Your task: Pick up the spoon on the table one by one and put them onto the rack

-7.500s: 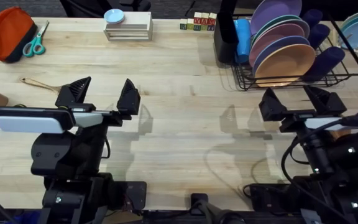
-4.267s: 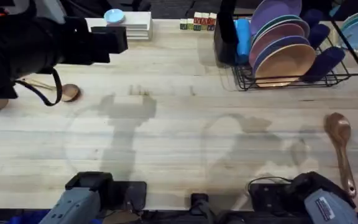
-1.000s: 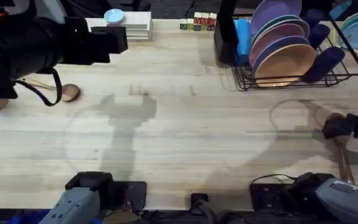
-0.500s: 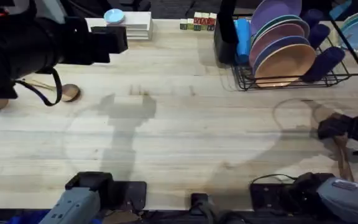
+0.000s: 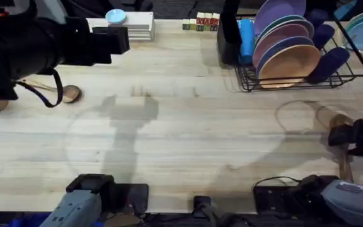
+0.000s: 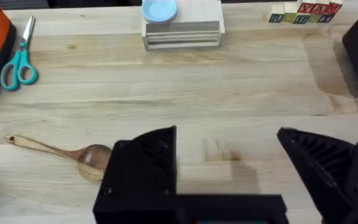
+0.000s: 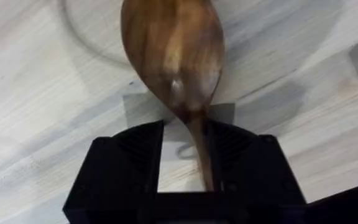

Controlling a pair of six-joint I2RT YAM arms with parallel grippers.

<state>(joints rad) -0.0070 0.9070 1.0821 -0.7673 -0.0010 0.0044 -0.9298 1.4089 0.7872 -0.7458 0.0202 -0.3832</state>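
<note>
Right gripper (image 5: 351,137) is low at the right edge of the table (image 5: 188,126), sitting over a wooden spoon (image 5: 343,146) whose bowl peeks out beyond it and whose handle runs back toward the near edge. Over on the left, the left arm (image 5: 49,44) hangs big and dark under the camera, with the second spoon (image 5: 58,90) lying on the planks beneath it. The rack (image 5: 295,50) stands at the far right, purple, pink and orange plates upright in it.
</note>
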